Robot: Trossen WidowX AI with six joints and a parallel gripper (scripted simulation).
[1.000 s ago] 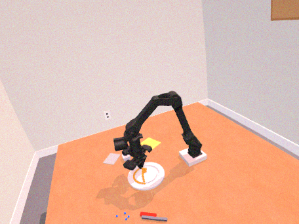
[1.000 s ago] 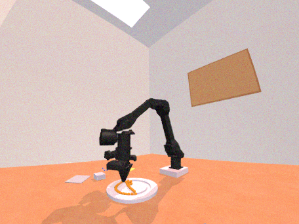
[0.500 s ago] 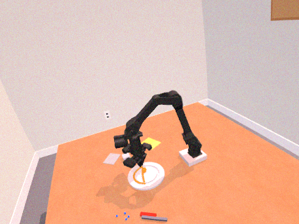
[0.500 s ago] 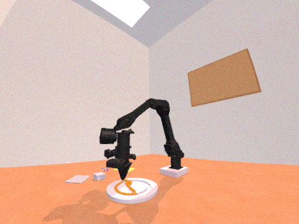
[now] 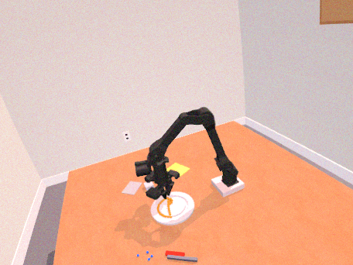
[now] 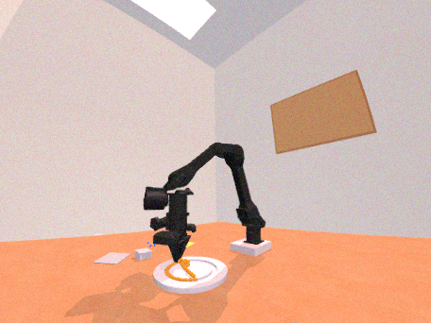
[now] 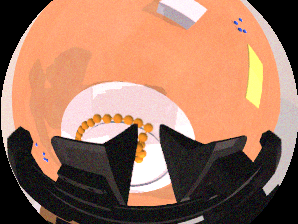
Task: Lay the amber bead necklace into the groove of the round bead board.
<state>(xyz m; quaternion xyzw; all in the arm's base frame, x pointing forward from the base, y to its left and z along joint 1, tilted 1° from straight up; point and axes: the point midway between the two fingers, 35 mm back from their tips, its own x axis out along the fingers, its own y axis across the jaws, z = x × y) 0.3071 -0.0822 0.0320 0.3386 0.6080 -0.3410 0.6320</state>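
The round white bead board point(image 5: 190, 211) point(image 6: 220, 277) point(image 7: 112, 92) lies flat on the orange table. The amber bead necklace point(image 5: 158, 209) point(image 6: 189, 270) point(image 7: 118, 118) lies on it. One part curves along the groove's left side in the top and exterior views; another cuts straight across the inside of the ring, with beads bunched at its far end. The groove's right side shows no beads. My gripper point(image 5: 167, 197) point(image 6: 177, 261) point(image 7: 148, 126) points down over the bunched end, its fingertips narrowly apart. Beads show through the gap; none looks pinched. The fingers hide part of the necklace in the wrist view.
A white block point(image 5: 149, 186) point(image 6: 143, 254) point(image 7: 181, 14) and a pale sheet point(image 5: 131, 187) point(image 6: 112, 258) lie beyond the board. A yellow sheet point(image 5: 179, 169) point(image 7: 255, 77) lies behind the arm. A red bar point(image 5: 175, 253), a grey bar point(image 5: 182, 258) and several blue dots lie at the front.
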